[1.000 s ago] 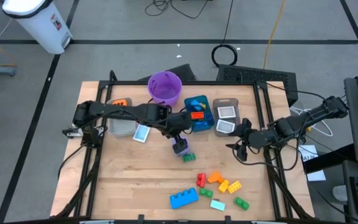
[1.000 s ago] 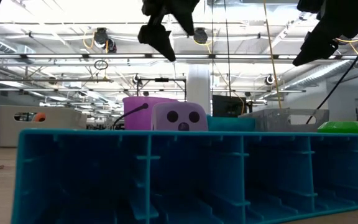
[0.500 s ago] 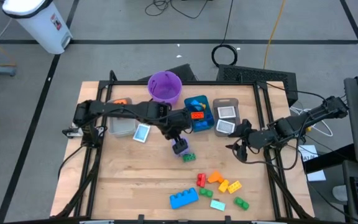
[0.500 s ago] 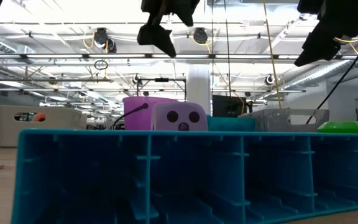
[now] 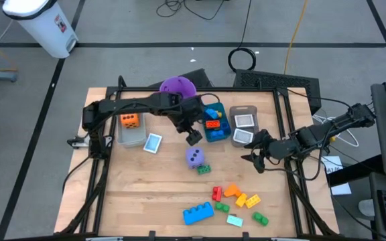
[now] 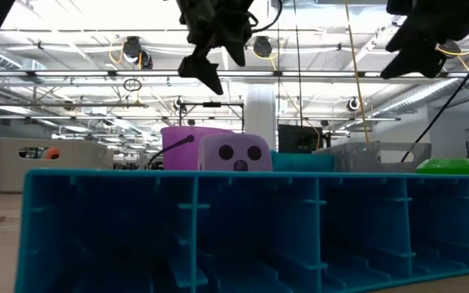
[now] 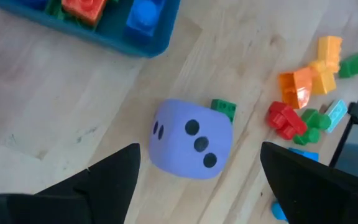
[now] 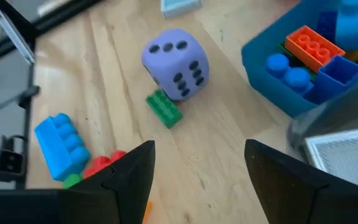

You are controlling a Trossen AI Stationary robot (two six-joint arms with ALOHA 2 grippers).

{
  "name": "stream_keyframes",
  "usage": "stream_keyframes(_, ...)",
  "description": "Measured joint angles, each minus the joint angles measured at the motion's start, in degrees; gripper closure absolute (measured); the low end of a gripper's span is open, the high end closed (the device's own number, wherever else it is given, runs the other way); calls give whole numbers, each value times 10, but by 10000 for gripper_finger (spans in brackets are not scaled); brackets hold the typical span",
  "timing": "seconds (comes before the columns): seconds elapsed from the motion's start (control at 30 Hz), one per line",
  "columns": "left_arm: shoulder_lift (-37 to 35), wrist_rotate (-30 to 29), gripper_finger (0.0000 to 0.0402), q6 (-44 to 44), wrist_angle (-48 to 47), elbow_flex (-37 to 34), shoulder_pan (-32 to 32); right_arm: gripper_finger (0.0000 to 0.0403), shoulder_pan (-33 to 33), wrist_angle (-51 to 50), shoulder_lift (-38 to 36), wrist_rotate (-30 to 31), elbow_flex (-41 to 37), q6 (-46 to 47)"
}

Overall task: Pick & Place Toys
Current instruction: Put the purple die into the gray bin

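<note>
From above, one purple die (image 5: 194, 156) is seen lying free near the middle of the tabletop (image 5: 139, 194), a green brick (image 5: 203, 169) touching it. One orange die (image 5: 130, 121) sits in the clear bin (image 5: 131, 136). Toward the front edge, about eight bricks are counted. The left tool (image 5: 192, 137) hangs above the die, fingers apart, empty.

At tabletop height, a blue brick (image 6: 243, 228) hides most things.

The right tool (image 8: 197, 180), by the right edge, is held apart, empty.
</note>
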Motion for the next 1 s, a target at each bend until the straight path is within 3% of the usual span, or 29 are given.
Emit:
stream_keyframes(0.43,32,-5,75,85,-63,0,4,163,-1,35,0,31,0,27)
stream_keyframes(0.77,56,-4,78,126,-59,0,0,163,-1,40,0,32,0,47)
stream_keyframes(1.0,72,62,78,179,-60,0,14,163,-1,40,0,29,0,52)
